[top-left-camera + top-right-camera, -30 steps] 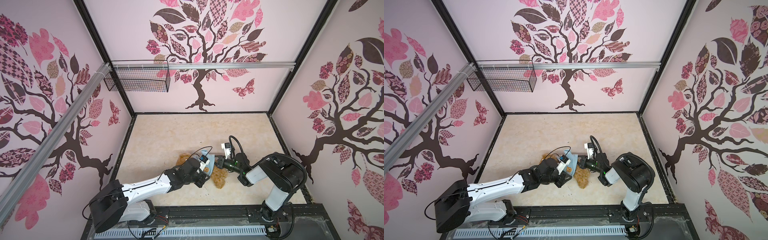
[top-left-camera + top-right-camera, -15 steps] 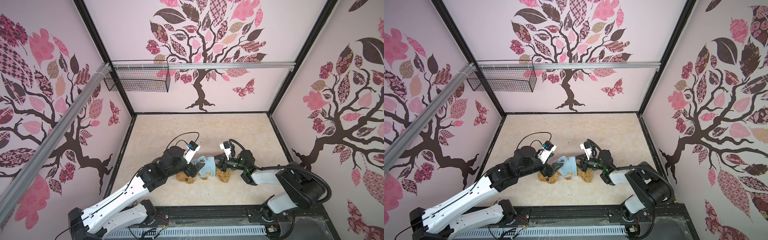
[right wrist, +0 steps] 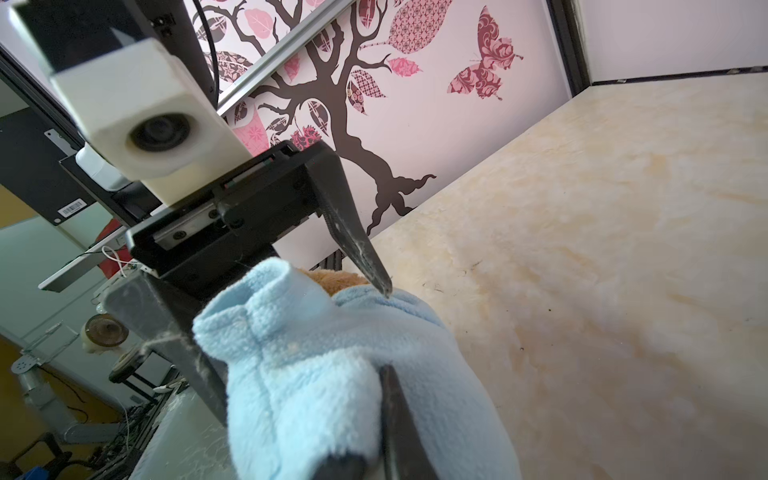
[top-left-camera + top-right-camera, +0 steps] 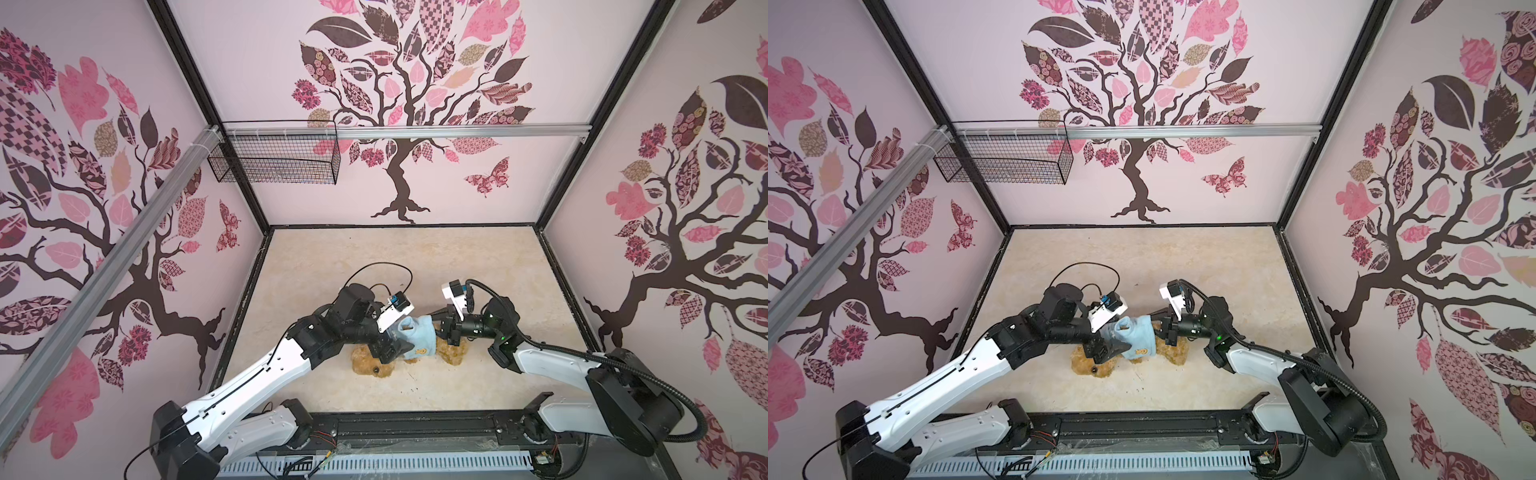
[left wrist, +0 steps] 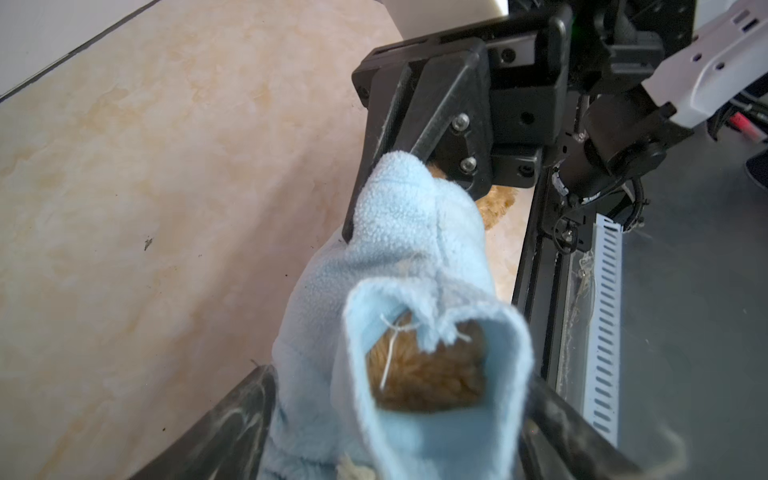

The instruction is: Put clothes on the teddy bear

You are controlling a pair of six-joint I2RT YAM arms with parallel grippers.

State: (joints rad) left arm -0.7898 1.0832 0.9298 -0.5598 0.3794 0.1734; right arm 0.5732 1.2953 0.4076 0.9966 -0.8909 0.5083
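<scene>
The golden-brown teddy bear lies near the table's front edge, head to the left and legs to the right in both top views. A light-blue shirt covers its torso. My left gripper stands open with its jaws on either side of the shirt's head end. In the left wrist view brown fur shows inside a shirt opening between my left fingers. My right gripper is shut on a fold of the shirt at the leg end, and its fingers pinch the fleece.
A black wire basket hangs on the back wall at the left, under a metal rail. A black track runs along the table's front edge, just in front of the bear. The beige table stretches behind both arms.
My left gripper has opened wide and its arm has stretched out from the front edge. The bear and shirt have stayed near the front edge, with the right gripper still holding the shirt.
</scene>
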